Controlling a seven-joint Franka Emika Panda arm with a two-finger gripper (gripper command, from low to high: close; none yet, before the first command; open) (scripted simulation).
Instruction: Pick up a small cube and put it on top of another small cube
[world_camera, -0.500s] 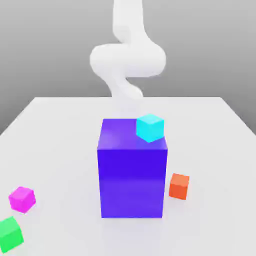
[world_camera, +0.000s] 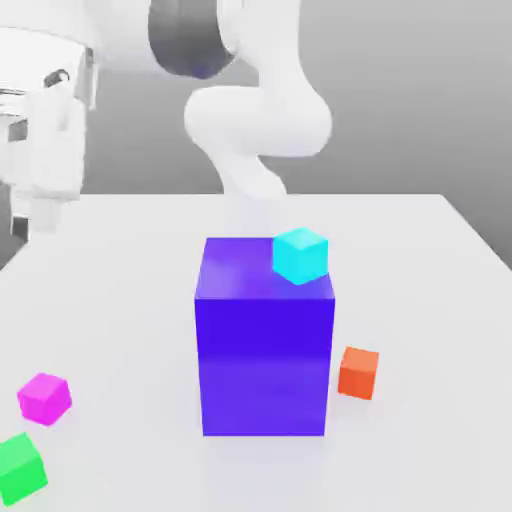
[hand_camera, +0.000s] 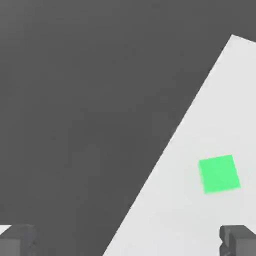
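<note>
The gripper hangs high over the table's edge on the exterior view's left, its fingers spread wide with nothing between them. The small cube, bright magenta, rests on the table near the front corner on that same side, well below the hand and apart from it. Just beside it, closer still to that corner, sits the green cube, and that is the one the hand view looks down on, near the table's edge. This is the main risk: descending from here, the arm could settle on the green cube instead of the magenta one, since the two lie near each other. A slanted approach could also nudge either cube toward the edge. The big blue-purple block stands mid-table with a cyan cube on its top near the right edge; the orange cube lies by its base, and a low carry could clip the block.
</note>
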